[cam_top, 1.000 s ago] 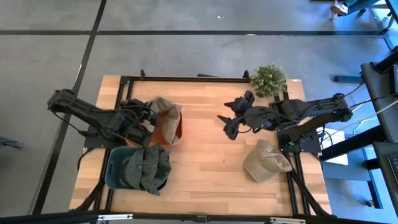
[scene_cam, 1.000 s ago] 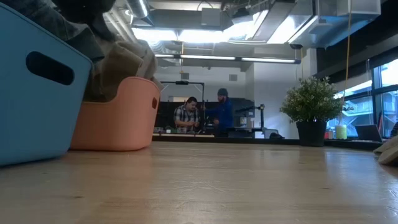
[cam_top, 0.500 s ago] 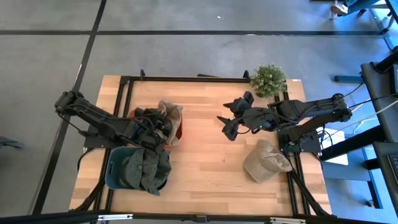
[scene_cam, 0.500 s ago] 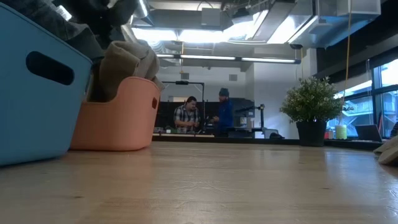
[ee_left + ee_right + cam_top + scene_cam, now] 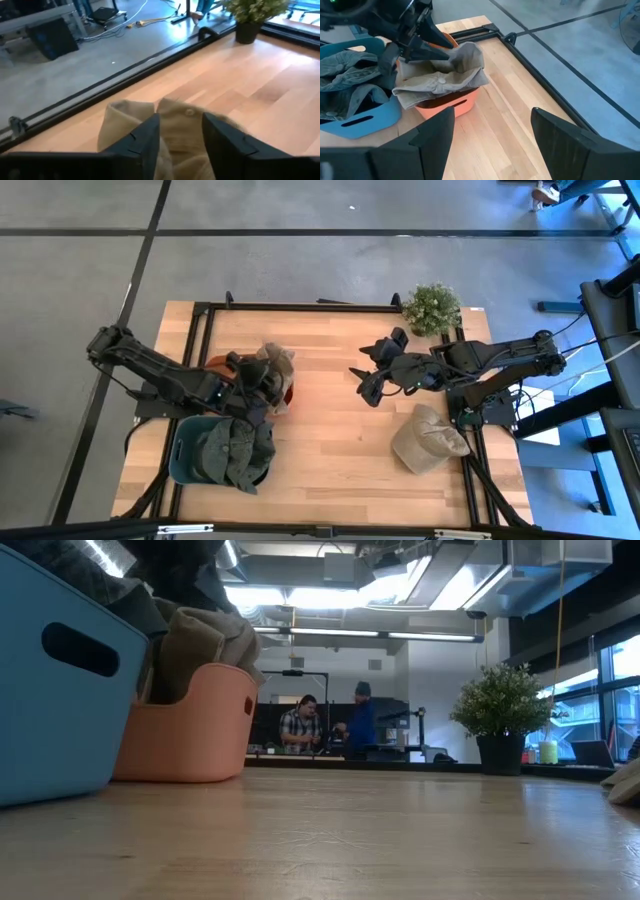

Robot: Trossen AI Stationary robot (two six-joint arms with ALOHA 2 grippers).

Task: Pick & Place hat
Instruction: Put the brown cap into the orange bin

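Tan hat point(image 5: 442, 75) lies draped across the rim of the orange bin point(image 5: 451, 102), directly under the left claw point(image 5: 258, 385), whose fingers are opening to let go of its fabric. Just beside that claw, a blue bin point(image 5: 185, 460) holds green hats point(image 5: 235, 448). The right claw point(image 5: 366, 383) hovers well apart over bare table point(image 5: 330, 440), fingers spread, waiting. Near it lies another beige hat point(image 5: 428, 438), likely the next to be picked.
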